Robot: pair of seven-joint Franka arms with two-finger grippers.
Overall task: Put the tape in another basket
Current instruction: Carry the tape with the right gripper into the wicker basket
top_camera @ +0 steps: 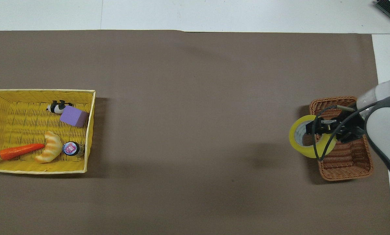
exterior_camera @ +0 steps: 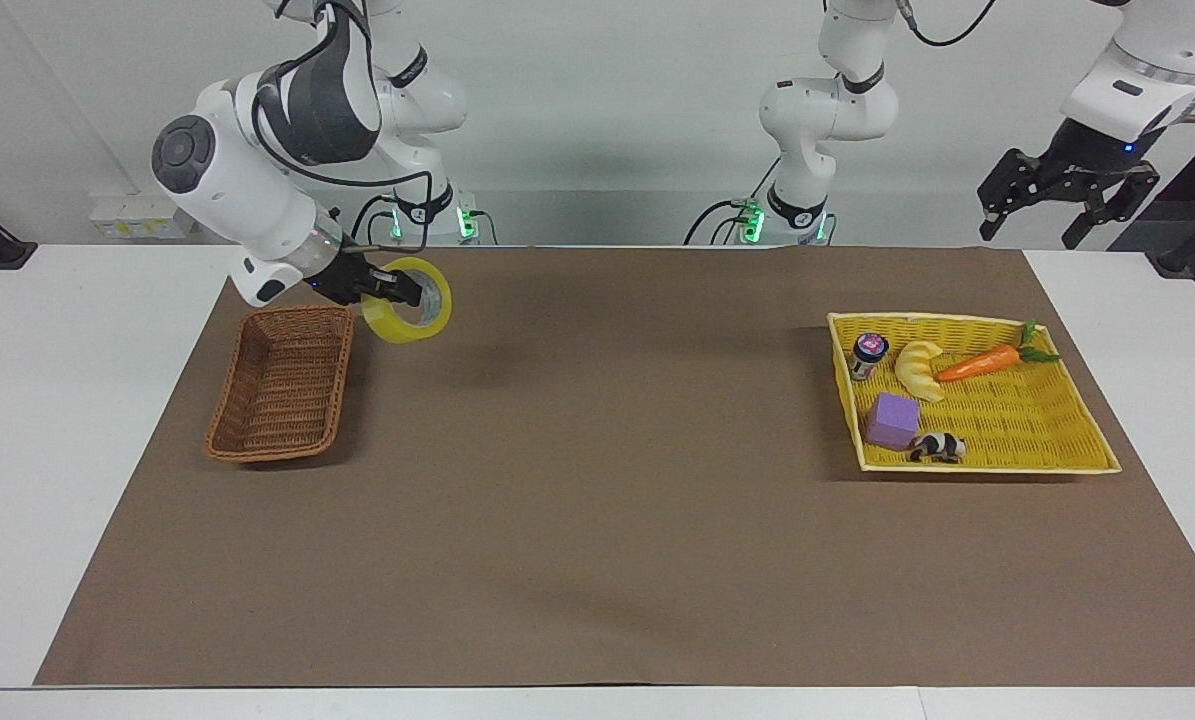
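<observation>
Yellow tape roll, roughly flat but tilted, held in the air over the rim of the empty brown wicker basket.

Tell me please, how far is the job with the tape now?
Done: the tape is out of the yellow basket. In hand: the right gripper, shut on it, carries it in the air beside the brown basket. Left: lowering it in and releasing. The left gripper waits open.

I see a white desk under a brown mat, a plain pale wall above it, and a white box at the desk's edge.
</observation>
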